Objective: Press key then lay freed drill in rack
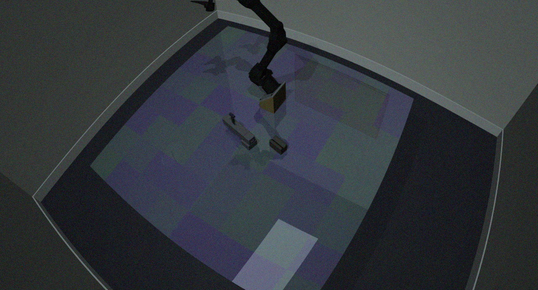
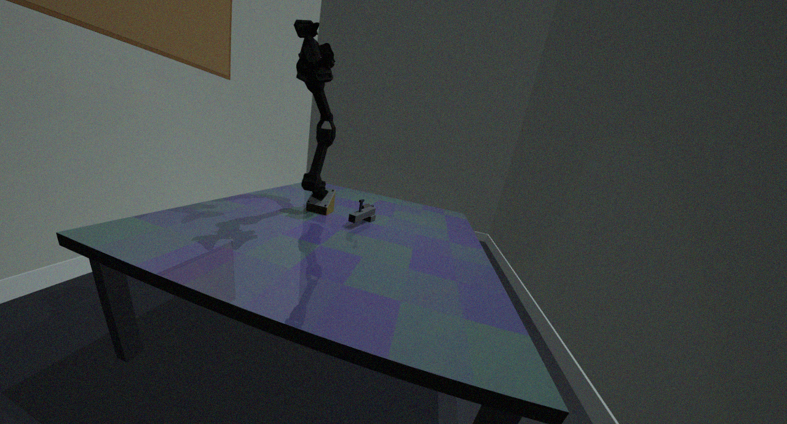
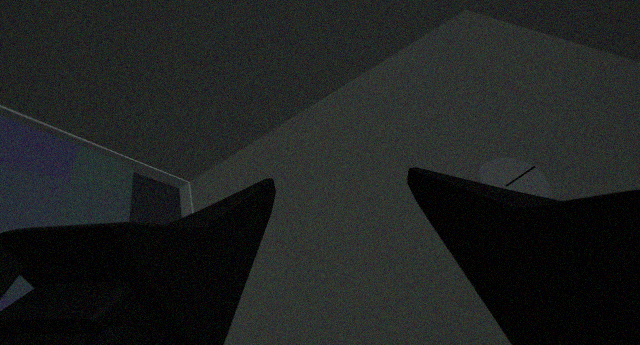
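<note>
wrist view: gripper raised high above the table, fingers spread apart.

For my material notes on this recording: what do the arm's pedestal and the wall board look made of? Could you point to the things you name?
The pedestal [image 1: 279, 98] [image 2: 328, 203] looks like painted metal or plastic: flat yellow faces, crisp edges. The board [image 2: 165, 23] may be cork: matte, plain brown, in a darker, possibly wooden frame.

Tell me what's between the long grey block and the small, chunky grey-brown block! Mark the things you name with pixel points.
In the top view, just patchy purple-green tabletop [image 1: 262, 141] [image 2: 440, 289] [image 3: 35, 185] shows between the long block [image 1: 238, 129] [image 2: 361, 215] and the small one [image 1: 278, 145].
</note>
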### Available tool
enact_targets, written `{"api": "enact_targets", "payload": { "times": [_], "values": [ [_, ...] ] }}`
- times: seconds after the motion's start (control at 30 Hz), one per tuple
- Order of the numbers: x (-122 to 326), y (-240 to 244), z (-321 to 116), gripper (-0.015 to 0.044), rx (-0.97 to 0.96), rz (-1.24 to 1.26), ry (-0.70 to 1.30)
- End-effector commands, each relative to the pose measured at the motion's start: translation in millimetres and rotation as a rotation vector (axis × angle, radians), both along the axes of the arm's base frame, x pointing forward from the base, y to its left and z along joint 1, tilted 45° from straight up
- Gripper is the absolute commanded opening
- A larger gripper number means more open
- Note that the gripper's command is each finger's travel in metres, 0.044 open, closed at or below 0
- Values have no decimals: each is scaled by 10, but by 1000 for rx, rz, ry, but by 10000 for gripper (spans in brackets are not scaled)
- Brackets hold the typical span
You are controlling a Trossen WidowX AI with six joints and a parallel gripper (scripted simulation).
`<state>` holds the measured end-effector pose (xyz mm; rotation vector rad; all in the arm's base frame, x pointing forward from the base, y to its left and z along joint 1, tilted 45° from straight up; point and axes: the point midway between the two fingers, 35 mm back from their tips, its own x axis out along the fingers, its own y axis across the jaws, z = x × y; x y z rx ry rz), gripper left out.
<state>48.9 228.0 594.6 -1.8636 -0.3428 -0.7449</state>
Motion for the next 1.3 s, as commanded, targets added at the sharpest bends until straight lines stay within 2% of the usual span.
{"api": "enact_targets", "payload": {
  "times": [0.0,0.27,0.47,0.67,0.9,1.07,1.27],
  "values": [
    [0,0,0,374,0,0,0],
    [-8,-29,9,164,6,2,-1],
    [-91,-923,180,6,184,37,13],
    [124,-1763,123,0,359,54,96],
    [791,-2645,-328,0,559,53,329],
    [1367,-2983,-849,0,619,20,562],
    [2012,-3049,-1651,0,588,-24,907]
  ]
}}
